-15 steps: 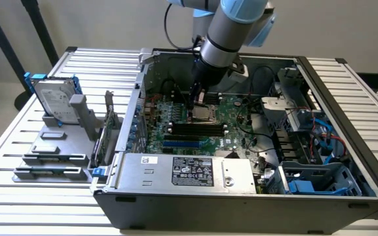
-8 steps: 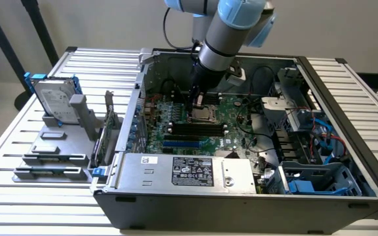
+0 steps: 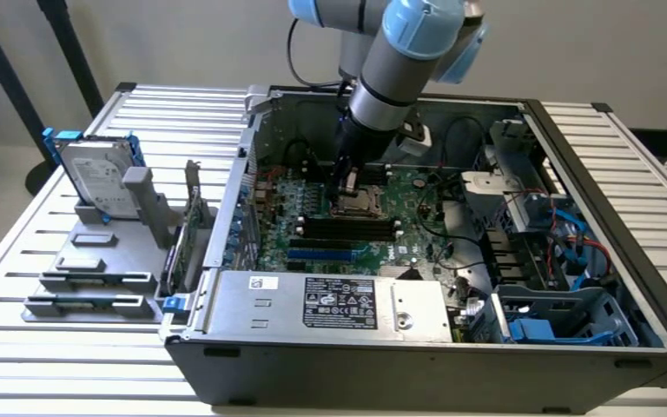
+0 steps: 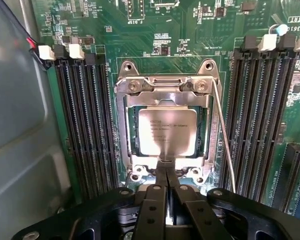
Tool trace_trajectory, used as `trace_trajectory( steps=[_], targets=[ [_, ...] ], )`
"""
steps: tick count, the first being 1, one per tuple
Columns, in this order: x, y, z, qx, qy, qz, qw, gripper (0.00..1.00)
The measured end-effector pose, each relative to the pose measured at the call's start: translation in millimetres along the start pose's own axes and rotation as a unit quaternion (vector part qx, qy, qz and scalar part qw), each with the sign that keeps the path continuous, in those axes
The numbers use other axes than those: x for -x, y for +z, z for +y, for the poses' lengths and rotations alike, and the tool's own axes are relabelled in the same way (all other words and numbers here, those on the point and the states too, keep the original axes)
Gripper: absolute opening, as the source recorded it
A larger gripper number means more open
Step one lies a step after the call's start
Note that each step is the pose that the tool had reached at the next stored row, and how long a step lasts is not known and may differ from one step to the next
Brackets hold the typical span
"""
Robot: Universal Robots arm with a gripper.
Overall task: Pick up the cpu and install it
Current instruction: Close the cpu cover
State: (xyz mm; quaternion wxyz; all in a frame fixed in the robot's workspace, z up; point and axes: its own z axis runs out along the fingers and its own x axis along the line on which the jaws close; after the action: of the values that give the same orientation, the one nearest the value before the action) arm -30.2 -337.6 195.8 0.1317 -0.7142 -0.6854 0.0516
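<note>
The fingers (image 4: pixel 159 192) of the gripper (image 4: pixel 166 172) are nearly closed, with a small gap between them and most likely something clamped in them; their tips are right at the near edge of the cpu (image 4: pixel 167 131), though whether they actually touch it cannot be told. The cpu lies flat and square inside its socket, silver top facing up with faint print across it. Around it sits the metal socket frame (image 4: pixel 167 86), with two screws on its far bar, and a thin wire lever (image 4: pixel 225 140) runs along one side of the frame. Banks of black memory slots (image 4: pixel 85 125) flank the socket on both sides, the other bank (image 4: pixel 257 115) just past the lever, and all of it is mounted on the green motherboard (image 4: pixel 155 20). In the exterior view, the open computer case (image 3: pixel 426 365) lies on a white slatted desk (image 3: pixel 67 365), with a silver box (image 3: pixel 420 308) bearing a black label along its near wall. Farther in, the arm (image 3: pixel 398 69) reaches down into the case and the gripper (image 3: pixel 349 184) hangs just over the socket frame (image 3: pixel 358 205) in the middle of the board. Towards the exterior view's left, well apart from the case, a hard drive (image 3: pixel 96 178) in a blue frame stands upright on a grey stand (image 3: pixel 90 261).
</note>
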Motion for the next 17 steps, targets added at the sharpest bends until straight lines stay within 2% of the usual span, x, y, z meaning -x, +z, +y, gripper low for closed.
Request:
trace_trajectory(
  steps=[2, 6, 11, 15, 17],
  targets=[
    [-0.2, -2.3, -1.1, -0.0002, -0.001, 0.005, 1.0, 0.14],
    [0.1, -8.9, -8.0, -0.0015, -0.003, 0.0101, 0.9999, 0.14],
    [0.8, -12.3, -23.8, -0.0034, -0.004, 0.0168, 0.9998, 0.14],
    [2.1, -14.1, -38.8, -0.0047, -0.006, 0.025, 0.9997, 0.14],
    [3.0, -14.7, -43.3, -0.0049, -0.007, 0.0277, 0.9996, 0.14]
  ],
)
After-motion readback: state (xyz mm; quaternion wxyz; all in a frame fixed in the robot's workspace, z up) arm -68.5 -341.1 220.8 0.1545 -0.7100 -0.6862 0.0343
